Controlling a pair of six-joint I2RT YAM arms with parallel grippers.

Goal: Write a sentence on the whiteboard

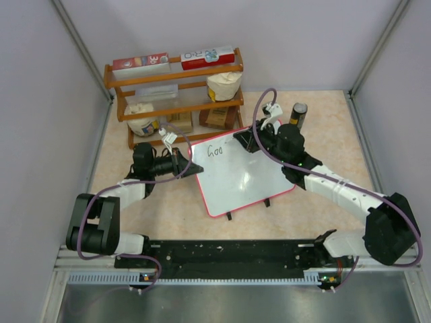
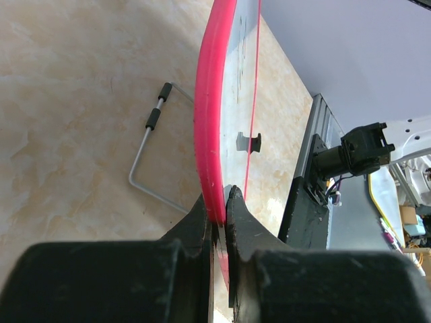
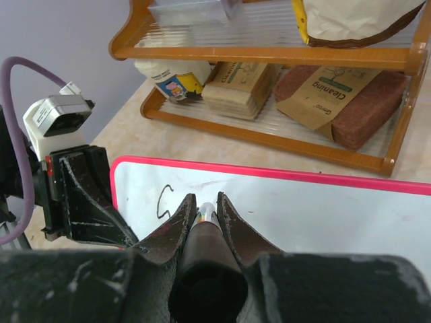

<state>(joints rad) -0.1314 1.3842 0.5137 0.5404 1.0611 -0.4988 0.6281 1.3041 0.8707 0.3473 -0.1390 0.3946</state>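
Sentence (image 1: 215, 149) barely started: only "Goo" on the whiteboard (image 1: 249, 183), far left, rest unwritten. Left fingers (image 2: 241, 225) pinch its left edge; right fingers (image 3: 176, 225) hold the marker (image 3: 205, 235).

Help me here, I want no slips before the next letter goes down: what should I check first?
1. Left gripper clamped on the whiteboard edge: ok.
2. Right gripper shut on the marker: ok.
3. Marker tip touching the board: cannot tell from these views.
4. Sentence legible, reading "Goo": ok.
5. Bare white surface to the right of the letters for more writing: ok.
6. Sentence complete: not ok, only the first letters are there.
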